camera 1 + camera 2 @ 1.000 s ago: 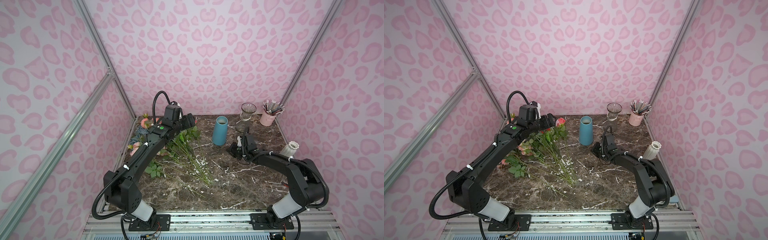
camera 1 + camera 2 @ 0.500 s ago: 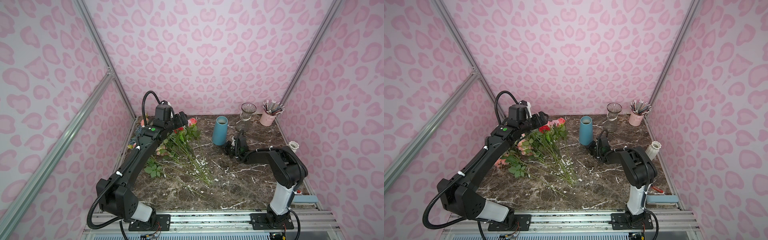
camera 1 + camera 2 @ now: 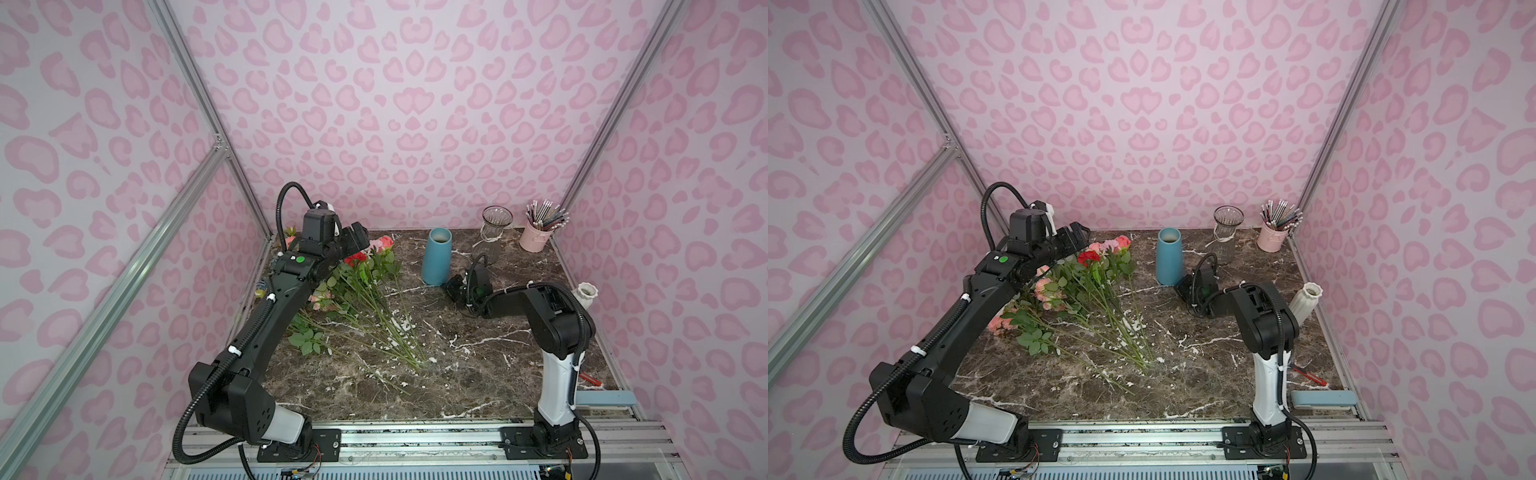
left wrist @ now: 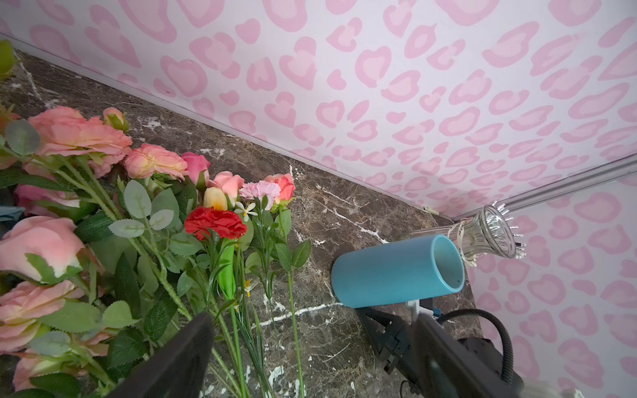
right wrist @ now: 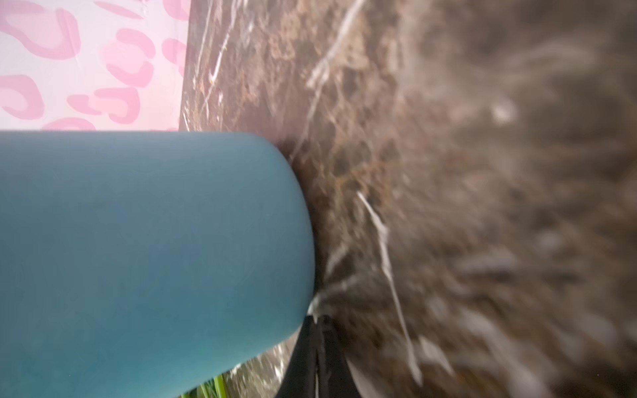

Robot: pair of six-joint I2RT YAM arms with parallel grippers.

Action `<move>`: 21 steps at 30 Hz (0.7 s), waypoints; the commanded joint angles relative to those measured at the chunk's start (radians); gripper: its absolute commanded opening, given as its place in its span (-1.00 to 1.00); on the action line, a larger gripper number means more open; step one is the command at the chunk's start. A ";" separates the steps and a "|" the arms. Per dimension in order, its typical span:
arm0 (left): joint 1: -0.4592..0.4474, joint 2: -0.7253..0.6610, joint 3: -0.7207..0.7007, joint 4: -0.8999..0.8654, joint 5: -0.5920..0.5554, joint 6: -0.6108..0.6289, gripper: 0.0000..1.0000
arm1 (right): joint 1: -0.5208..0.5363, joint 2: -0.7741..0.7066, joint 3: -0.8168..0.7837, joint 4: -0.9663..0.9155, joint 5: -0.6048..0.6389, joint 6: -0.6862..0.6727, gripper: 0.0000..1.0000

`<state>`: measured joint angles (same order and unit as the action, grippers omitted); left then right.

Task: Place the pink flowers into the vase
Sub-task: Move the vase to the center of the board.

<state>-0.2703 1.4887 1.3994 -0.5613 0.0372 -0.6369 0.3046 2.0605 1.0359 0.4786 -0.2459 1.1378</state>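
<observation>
The pink flowers (image 3: 322, 297) (image 3: 1044, 286) lie in a loose bunch on the left of the marble table, stems fanning toward the front. A red carnation (image 3: 1089, 256) lies among them. The vase (image 3: 436, 257) (image 3: 1170, 257), a tall blue cylinder, stands upright at the back middle. My left gripper (image 3: 355, 241) (image 4: 313, 320) hovers open over the flower heads (image 4: 76, 134), holding nothing. My right gripper (image 3: 451, 286) (image 5: 317, 320) is shut and empty. It sits low on the table with its tips against the foot of the vase (image 5: 138, 258).
A glass vase (image 3: 494, 232) and a pink cup of pencils (image 3: 538, 237) stand at the back right. A white vase (image 3: 585, 293) stands by the right wall. A grey-blue bar (image 3: 606, 399) and a small red tool (image 3: 590, 379) lie at the front right.
My right arm raised its elbow and its shut gripper slid left to the foot of the vase. My left gripper drew back a little to the left, uncovering the flower heads.
</observation>
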 commanded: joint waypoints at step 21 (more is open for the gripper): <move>-0.096 0.061 -0.090 -0.026 -0.066 -0.010 0.71 | 0.028 -0.070 0.105 -0.396 0.119 -0.262 -0.62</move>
<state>-0.3355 1.5333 1.3140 -0.5953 -0.0071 -0.6292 0.3199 2.0399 1.1481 0.2646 -0.1955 1.0039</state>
